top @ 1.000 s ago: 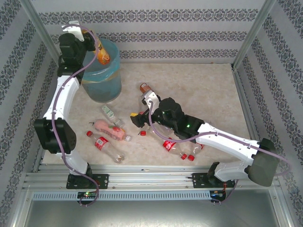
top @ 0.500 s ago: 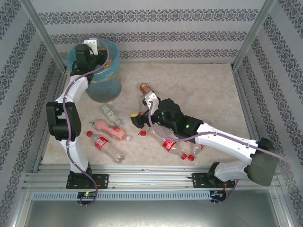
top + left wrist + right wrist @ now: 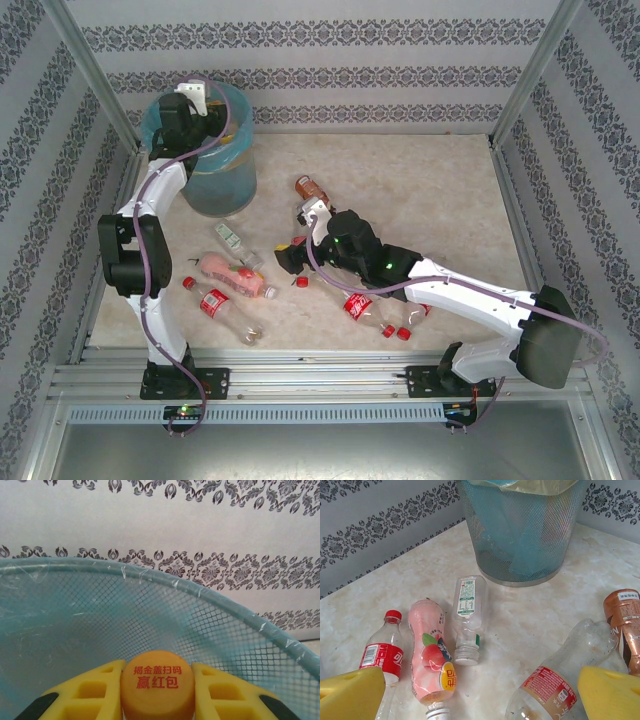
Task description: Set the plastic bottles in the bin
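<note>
Grip of left gripper [image 3: 157, 696] tight on orange-capped bottle [image 3: 157, 677], inside bin [image 3: 210, 596] rim for dropping; right gripper [image 3: 480, 695] gaping beside clear bottle [image 3: 555, 677], likely next.

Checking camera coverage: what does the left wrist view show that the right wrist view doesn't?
Left wrist: the left hand shut on an orange-capped bottle, cap toward the camera. Right wrist: the open right hand, and bottles lying on the table: a pink bottle, a red-labelled bottle, a white-labelled bottle and a brown bottle. Both: the bin, its inside from the left wrist, its outside from the right, and the patterned wall.
</note>
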Action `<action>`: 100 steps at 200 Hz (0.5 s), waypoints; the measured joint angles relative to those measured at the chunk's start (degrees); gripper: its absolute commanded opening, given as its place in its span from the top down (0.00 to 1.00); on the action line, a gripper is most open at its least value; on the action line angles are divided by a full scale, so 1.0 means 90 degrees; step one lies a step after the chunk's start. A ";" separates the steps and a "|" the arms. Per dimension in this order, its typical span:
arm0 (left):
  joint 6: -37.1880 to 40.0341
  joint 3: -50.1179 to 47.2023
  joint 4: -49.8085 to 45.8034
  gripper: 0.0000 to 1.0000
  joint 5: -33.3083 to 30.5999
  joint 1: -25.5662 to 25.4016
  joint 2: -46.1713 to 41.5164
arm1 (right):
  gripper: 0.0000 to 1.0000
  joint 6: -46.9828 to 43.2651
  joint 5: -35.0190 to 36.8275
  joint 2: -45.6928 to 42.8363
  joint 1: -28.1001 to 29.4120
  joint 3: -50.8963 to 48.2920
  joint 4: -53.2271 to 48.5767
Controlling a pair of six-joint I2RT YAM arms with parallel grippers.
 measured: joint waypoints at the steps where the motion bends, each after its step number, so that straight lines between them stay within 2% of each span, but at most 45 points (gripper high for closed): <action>1: -0.0019 0.0007 -0.0002 1.00 0.0005 0.0002 0.0000 | 0.02 0.0000 0.0000 0.0000 0.0000 0.0000 0.0000; 54: -0.0352 0.1001 -0.1258 1.00 0.0165 0.0109 0.0398 | 0.02 0.0000 0.0046 0.0027 0.0000 0.0019 -0.0078; 100: -0.0287 0.1229 -0.1911 1.00 0.0279 0.0114 0.0401 | 0.02 0.0002 0.0070 0.0202 0.0000 0.0141 -0.0146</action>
